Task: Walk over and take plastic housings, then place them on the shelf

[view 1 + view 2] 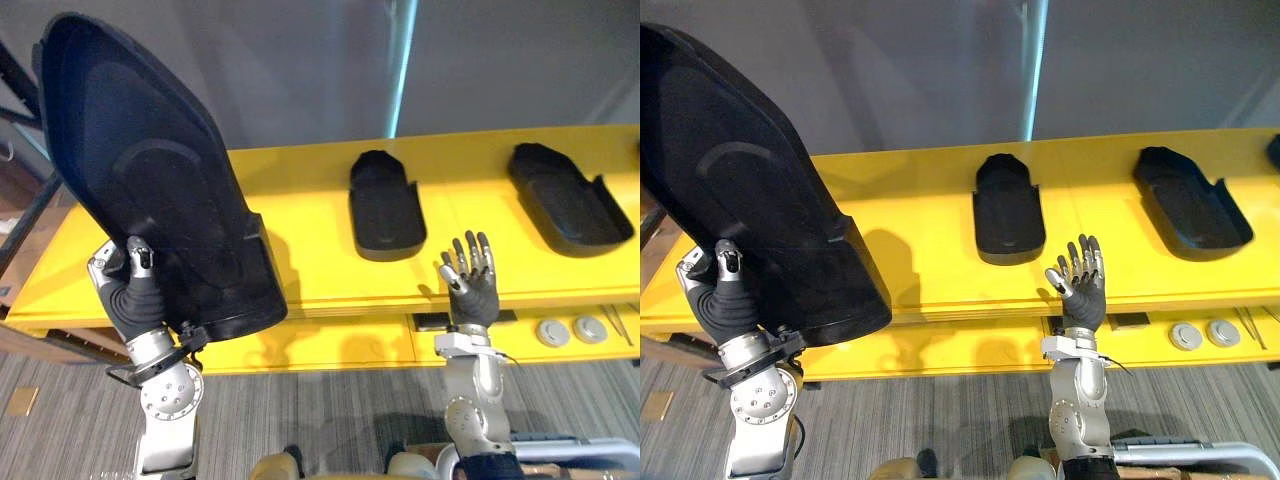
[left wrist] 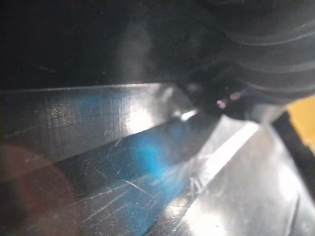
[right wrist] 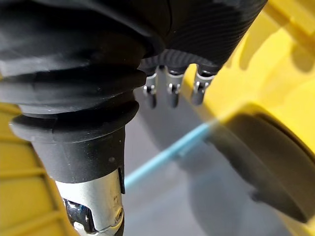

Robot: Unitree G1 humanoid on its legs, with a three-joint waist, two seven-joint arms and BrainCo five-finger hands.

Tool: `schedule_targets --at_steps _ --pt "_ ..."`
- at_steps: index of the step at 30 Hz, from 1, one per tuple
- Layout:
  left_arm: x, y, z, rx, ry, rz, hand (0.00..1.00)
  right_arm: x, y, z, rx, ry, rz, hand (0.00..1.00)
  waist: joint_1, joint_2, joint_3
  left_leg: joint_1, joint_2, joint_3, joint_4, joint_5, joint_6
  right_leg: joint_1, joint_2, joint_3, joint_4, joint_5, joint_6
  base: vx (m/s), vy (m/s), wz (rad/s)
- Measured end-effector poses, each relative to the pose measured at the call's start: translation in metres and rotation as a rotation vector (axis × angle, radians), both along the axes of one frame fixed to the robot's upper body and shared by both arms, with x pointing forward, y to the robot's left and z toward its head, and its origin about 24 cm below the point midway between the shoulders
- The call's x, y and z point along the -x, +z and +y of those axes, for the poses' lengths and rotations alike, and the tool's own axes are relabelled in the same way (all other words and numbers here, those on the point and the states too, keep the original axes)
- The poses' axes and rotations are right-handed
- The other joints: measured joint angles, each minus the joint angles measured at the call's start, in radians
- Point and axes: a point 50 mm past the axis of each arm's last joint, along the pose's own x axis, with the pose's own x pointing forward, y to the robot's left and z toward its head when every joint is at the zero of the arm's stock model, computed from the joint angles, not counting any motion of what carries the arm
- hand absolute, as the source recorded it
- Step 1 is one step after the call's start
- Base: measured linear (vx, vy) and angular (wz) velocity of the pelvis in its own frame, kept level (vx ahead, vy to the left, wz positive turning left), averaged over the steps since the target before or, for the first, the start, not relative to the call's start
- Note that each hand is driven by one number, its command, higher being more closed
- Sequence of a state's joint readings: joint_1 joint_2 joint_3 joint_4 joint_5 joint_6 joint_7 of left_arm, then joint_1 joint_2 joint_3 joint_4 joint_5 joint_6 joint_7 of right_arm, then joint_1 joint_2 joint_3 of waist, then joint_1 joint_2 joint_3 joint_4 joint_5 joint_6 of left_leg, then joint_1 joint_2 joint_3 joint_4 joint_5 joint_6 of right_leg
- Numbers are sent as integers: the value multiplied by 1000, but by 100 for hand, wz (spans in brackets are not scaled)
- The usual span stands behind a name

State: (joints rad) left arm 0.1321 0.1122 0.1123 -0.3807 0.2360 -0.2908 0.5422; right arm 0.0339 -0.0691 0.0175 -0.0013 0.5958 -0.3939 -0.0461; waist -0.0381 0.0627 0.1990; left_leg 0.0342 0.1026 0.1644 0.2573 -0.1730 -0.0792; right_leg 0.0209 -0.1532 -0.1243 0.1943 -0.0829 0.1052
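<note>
- Four black housings: held housing (image 1: 150,180) upright in left hand (image 1: 132,285), thumb clamped on it; middle housing (image 1: 385,205) and right housing (image 1: 565,200) lie well apart on the yellow shelf (image 1: 310,180), a fourth partly in view at its right.
- Right hand (image 1: 472,285) is raised at the shelf's front edge, fingers straight and apart.
- Two round discs (image 1: 552,332) sit below the shelf.

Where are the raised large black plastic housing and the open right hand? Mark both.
large black plastic housing (image 1: 150,180), left eye view, middle of its broad face.
right hand (image 1: 472,292), left eye view, dark cover below its fingers.

The raised plastic housing (image 1: 150,170) is black and smooth with a dull sheen, finely scratched up close. The yellow shelf (image 1: 310,270) looks smooth and faintly glossy. The floor (image 1: 330,420) is grey ribbed carpet.
</note>
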Motion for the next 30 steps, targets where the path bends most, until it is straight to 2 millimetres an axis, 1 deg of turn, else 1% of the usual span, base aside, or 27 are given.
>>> schedule_targets --at_steps 2,4,5,7,8,10,14,17,18,19,20,21,22,24,25,26,27,28,29,30 --pt "-9 2 -3 -31 -25 12 100 3 -3 2 -16 -6 1 0 -1 -4 -1 0 -18 18 0 -15 3 -10 -17 20 6 11 18 -113 166 -22" --pt "-14 6 2 -87 -33 42 100 9 -9 10 -78 -16 5 0 -1 -38 5 -17 -34 40 -13 -25 8 -29 -27 39 -5 11 16 -142 133 -18" --pt "-15 6 3 -104 -38 63 100 11 -12 13 -91 -17 18 0 0 -48 0 -18 -39 40 -31 -22 6 -35 -26 45 -17 11 16 -43 46 -2" --pt "-17 6 4 -128 -45 90 100 14 -14 16 -79 -22 33 0 -3 -70 -14 -14 -50 32 -75 1 6 -28 -23 46 -49 20 12 38 4 22" --pt "-18 6 5 -134 -47 103 100 17 -11 14 -67 -32 25 0 -5 -75 -17 -11 -54 15 -94 19 7 -16 -18 44 -69 36 11 76 -20 34" --pt "-19 5 5 -131 -44 120 100 19 -6 12 -57 -38 7 0 -5 -78 -22 0 -55 5 -112 47 7 -10 -17 30 -79 47 20 154 -39 26" --pt "-21 2 9 -115 -25 161 100 19 -7 7 -28 -29 26 0 -5 -39 -29 1 -45 -1 -124 52 8 -7 -4 16 -87 43 13 123 -36 7" --pt "-24 -1 12 -62 -31 194 100 19 -7 3 22 -19 38 0 -9 -34 -32 8 -42 2 -126 53 7 -3 -2 16 -88 41 10 63 -18 -6" --pt "-29 -8 17 -15 -24 235 100 19 -7 1 45 -7 46 0 -11 -32 -31 21 -41 6 -126 53 8 6 -3 18 -88 41 10 24 -9 -10" --pt "-30 -11 19 -1 -21 246 100 18 -7 0 48 -4 48 0 -11 -32 -30 24 -41 7 -126 53 8 9 -3 18 -88 41 10 0 -2 -11" --pt "-37 -21 30 58 6 299 100 18 -7 0 59 11 55 0 -18 -28 -29 37 -41 8 -130 53 8 18 -3 20 -88 40 10 -51 10 -6" --pt "-46 -37 48 131 68 369 100 18 -6 1 69 36 56 0 -31 -22 -28 38 -42 9 -132 53 8 16 -4 22 -87 40 9 -50 11 -7" --pt "-48 -39 52 142 80 382 100 18 -5 1 70 40 56 0 -32 -20 -27 38 -42 10 -133 53 8 14 -3 23 -87 40 9 -82 9 -12" --pt "-60 -61 85 199 170 511 100 20 -6 2 86 72 68 0 -35 -12 -22 37 -42 32 -147 60 5 -11 0 47 -82 40 10 -104 4 -25" --pt "-62 -65 92 210 188 539 100 21 -7 1 92 77 74 0 -35 -10 -21 37 -42 39 -146 60 5 -20 0 51 -80 40 10 -142 2 -30" --pt "-66 -71 106 231 222 582 100 22 -9 1 106 99 86 0 -43 -6 -17 35 -41 45 -148 61 4 -27 1 66 -81 39 9 -118 1 -25" --pt "-71 -71 118 250 247 605 100 22 -9 -1 127 118 98 0 -53 -2 -14 33 -43 55 -154 62 3 -41 -1 75 -79 39 9 -117 5 -21" --pt "-73 -70 122 260 256 610 100 22 -10 -1 136 129 102 0 -57 0 -12 34 -44 61 -159 63 3 -45 -2 80 -79 41 12 -77 14 -24" --pt "-79 -64 131 269 271 609 100 22 -10 -1 153 151 103 0 -61 4 -10 30 -48 70 -165 67 3 -58 -2 98 -74 44 14 -52 19 -20" --pt "-82 -60 134 273 273 603 100 22 -10 -1 158 160 103 0 -65 5 -4 30 -49 74 -165 71 4 -61 -3 101 -69 46 15 -23 24 -19"
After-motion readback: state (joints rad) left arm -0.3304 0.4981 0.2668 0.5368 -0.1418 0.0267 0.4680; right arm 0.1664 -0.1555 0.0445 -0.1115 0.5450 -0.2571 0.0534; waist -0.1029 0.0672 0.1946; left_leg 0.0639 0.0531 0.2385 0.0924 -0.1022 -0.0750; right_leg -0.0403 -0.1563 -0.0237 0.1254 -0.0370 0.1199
